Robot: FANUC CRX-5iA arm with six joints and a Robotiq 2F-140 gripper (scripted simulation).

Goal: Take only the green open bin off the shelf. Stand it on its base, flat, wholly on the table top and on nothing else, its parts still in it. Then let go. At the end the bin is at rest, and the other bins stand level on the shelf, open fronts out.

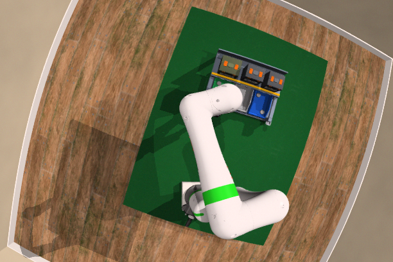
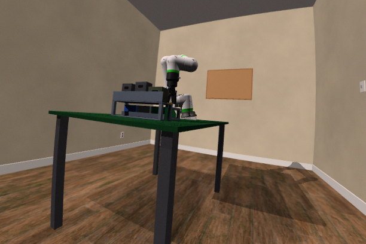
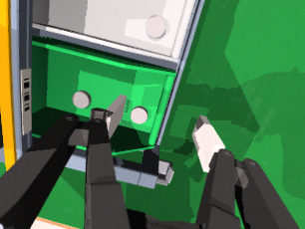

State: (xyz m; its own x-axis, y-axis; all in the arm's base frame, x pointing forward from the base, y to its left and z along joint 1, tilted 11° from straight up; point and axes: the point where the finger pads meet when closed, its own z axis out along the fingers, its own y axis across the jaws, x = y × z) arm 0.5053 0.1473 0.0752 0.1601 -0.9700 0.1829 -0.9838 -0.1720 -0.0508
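The green open bin (image 3: 100, 82) sits in the lower tier of the grey shelf (image 1: 271, 117) (image 2: 137, 97), at its left end. Two grey discs (image 3: 81, 100) (image 3: 139, 114) lie in it. In the top view only a sliver of the bin (image 1: 214, 83) shows beside the arm. My gripper (image 3: 160, 115) (image 2: 173, 97) is open and points down at the bin's open front. One finger hangs inside the bin and the other hangs outside it, over the table (image 1: 225, 31). The bin's front edge and a shelf post lie between the fingers, and neither pad touches them.
A white bin (image 3: 125, 22) (image 1: 245, 99) with a disc stands beside the green one, and a blue bin (image 1: 261, 104) beyond it. Three dark bins (image 1: 229, 66) (image 1: 255, 73) (image 1: 276, 81) with orange parts stand on the upper tier behind a yellow rail (image 1: 244, 83). The arm's base (image 1: 189, 196) is at the table's near edge.
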